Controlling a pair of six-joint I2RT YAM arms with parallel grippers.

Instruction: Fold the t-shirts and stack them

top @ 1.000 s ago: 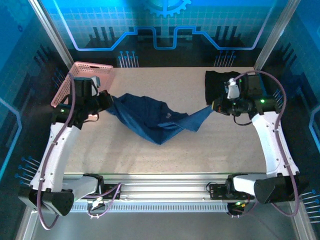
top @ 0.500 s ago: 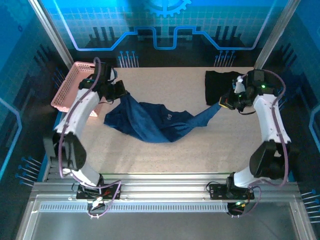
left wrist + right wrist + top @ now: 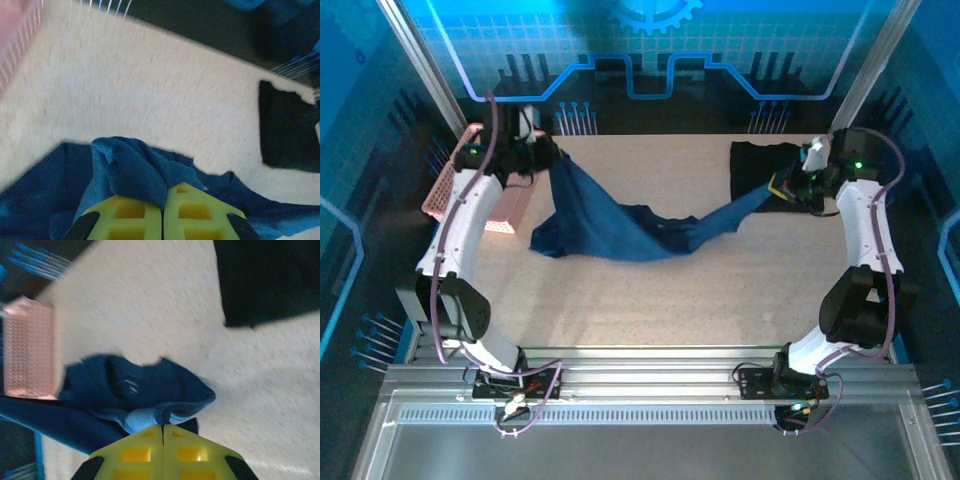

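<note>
Currently, the navy blue t-shirt [image 3: 620,228] hangs stretched between both arms across the middle of the table [image 3: 670,300]. Its centre sags onto the surface and its two ends are lifted.

The left gripper [image 3: 546,160], at about 10 o'clock on the table, has its jaws closed tight on a bunched fold of the navy cloth. The left wrist view shows the yellow fingers [image 3: 130,215] meeting, with fabric pinched at their tips.

The right gripper [image 3: 777,190], at about 2 o'clock, is likewise clamped on the opposite end of the garment, with cloth caught between its pads.

The black t-shirt [image 3: 752,165], folded to a square, lies flat at about 1 o'clock, just beyond the right gripper.

The pink perforated basket [image 3: 448,185] sits at the table's 10 o'clock edge, beside the left arm.
</note>
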